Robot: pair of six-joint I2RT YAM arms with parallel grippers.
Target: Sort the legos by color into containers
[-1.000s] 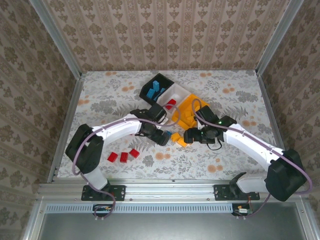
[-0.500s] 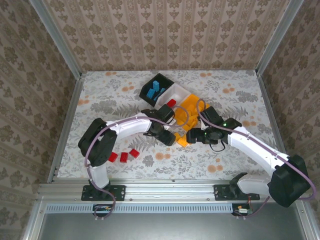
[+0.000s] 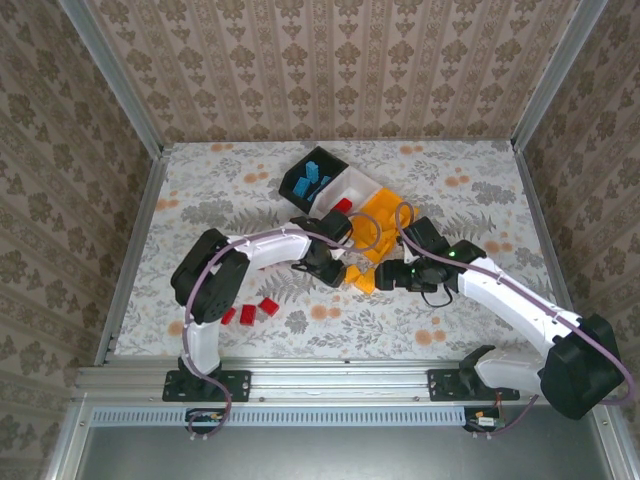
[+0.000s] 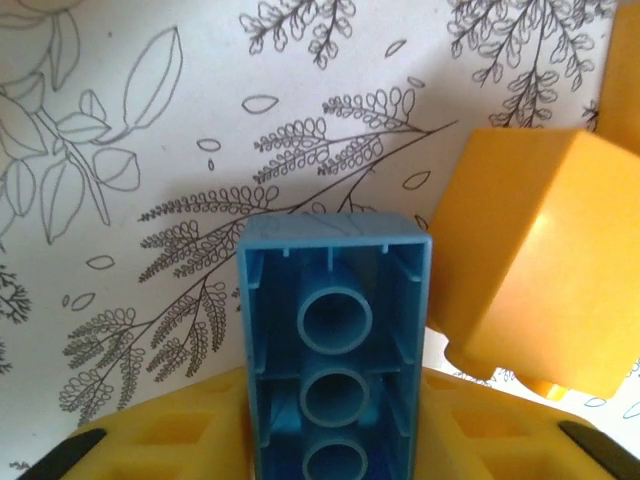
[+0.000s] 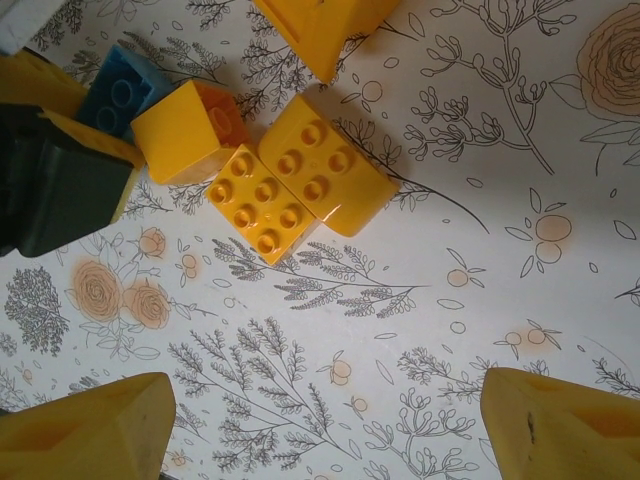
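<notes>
Nearest us, three red legos point(image 3: 249, 312) are lying on the counter point(image 3: 480, 200). Our left end effector point(image 4: 335, 440) is grasping a blue lego point(image 4: 335, 300) beside orange legos point(image 5: 315, 180), and our right end effector point(image 5: 325, 425) is hovering released above them. Beyond, the orange bin point(image 3: 383, 196), white bin point(image 3: 362, 180) and black bin point(image 3: 337, 162) are sitting in a row.

"Left arm point(image 3: 255, 250) and right arm point(image 3: 510, 295) match?"
"Yes: white links, black joints, black bases on the rail point(image 3: 340, 378), a lilac cable point(image 3: 402, 214) looping along each."
"Fingers point(image 5: 90, 425)?"
"Chunky yellow, black housing behind."
</notes>
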